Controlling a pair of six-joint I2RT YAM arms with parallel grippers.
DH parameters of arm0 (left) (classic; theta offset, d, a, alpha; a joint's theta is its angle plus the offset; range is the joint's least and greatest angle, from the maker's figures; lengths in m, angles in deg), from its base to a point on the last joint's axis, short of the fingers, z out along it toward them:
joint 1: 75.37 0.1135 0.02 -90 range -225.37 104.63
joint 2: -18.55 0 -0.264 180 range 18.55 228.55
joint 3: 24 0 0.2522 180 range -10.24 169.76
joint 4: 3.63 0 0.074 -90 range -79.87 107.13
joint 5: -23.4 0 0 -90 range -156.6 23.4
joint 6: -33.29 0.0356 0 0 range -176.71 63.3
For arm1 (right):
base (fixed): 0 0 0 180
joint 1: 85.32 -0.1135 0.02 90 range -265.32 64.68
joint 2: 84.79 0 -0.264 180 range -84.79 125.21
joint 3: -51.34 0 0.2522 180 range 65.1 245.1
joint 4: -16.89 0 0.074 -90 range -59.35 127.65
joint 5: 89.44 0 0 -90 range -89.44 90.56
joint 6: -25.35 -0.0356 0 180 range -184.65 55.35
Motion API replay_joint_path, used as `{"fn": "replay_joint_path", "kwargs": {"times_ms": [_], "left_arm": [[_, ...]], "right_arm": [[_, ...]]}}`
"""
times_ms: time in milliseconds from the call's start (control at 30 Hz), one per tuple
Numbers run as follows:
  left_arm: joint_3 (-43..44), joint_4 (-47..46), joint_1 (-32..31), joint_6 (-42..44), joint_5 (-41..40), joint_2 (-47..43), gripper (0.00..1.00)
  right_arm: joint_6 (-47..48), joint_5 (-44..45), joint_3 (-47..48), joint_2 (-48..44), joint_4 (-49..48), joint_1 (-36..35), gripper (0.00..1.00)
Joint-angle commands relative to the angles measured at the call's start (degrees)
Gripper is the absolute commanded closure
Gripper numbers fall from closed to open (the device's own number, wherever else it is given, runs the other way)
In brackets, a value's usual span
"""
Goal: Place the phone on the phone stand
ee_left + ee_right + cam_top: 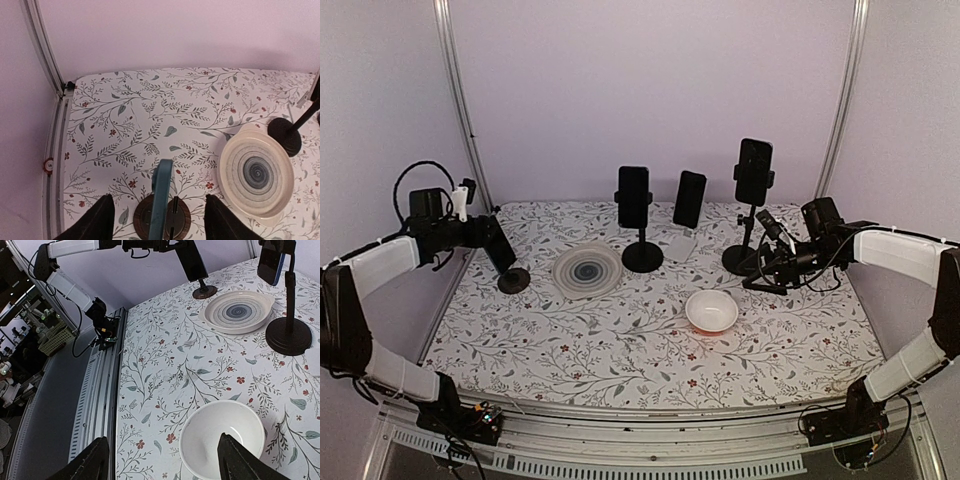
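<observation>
A phone in a blue case (161,195) stands on edge, leaning on a small stand with a round dark base (150,220) at the table's left. In the top view it is the dark slab (501,250) over the base (514,281). My left gripper (160,222) is open, with one finger (95,220) on each side of the phone and clear gaps between; it also shows in the top view (488,238). My right gripper (160,460) is open and empty above a white bowl (220,440), at the right in the top view (756,282).
Three other phones stand at the back: one on a black stand (633,196), one on a white stand (689,198), one on a tall black stand (753,172). A swirl-patterned plate (587,271) lies right of the left stand. The white bowl (711,311) sits centre-right.
</observation>
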Motion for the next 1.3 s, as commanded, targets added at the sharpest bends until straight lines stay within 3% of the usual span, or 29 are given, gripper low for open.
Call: {"fn": "replay_joint_path", "kwargs": {"times_ms": [0, 33, 67, 367, 567, 600, 867, 1067, 1267], "left_arm": [[3.4, 2.8, -0.4, -2.6, -2.8, -3.1, 0.17], [4.5, 4.0, -0.7, -3.2, -3.4, -3.9, 0.03], [5.6, 5.0, -1.1, -3.6, -4.0, -4.6, 0.01], [19.0, 12.4, -12.0, -4.2, -8.6, -6.3, 0.01], [22.2, 14.8, -18.4, -3.2, -12.4, -7.4, 0.01], [21.6, 14.6, -18.6, -3.3, -12.7, -8.1, 0.01], [17.8, 13.7, -19.0, -5.1, -13.0, -9.7, 0.01], [18.3, 15.6, -19.1, -6.4, -15.6, -9.6, 0.01], [17.4, 17.1, -19.5, -4.7, -18.0, -11.2, 0.01]], "right_arm": [[0.0, 0.7, 3.2, -0.9, 3.4, 0.0, 0.23], [0.1, 1.3, 4.8, -1.3, 5.3, 0.1, 0.22], [0.9, 2.1, 6.3, -1.8, 7.4, 0.0, 0.22], [4.0, 16.4, 18.3, -7.6, 16.6, 2.6, 0.13], [-4.0, 19.3, 19.6, -11.2, 8.8, 14.5, 0.06], [-6.2, 21.9, 19.4, -12.1, 6.6, 16.2, 0.0], [-23.3, 54.1, 13.5, -15.6, -10.5, 19.4, 0.01], [-27.6, 53.3, 9.4, -18.8, -14.1, 19.4, 0.01], [-27.7, 50.7, 11.7, -18.2, -12.9, 19.4, 0.01]]}}
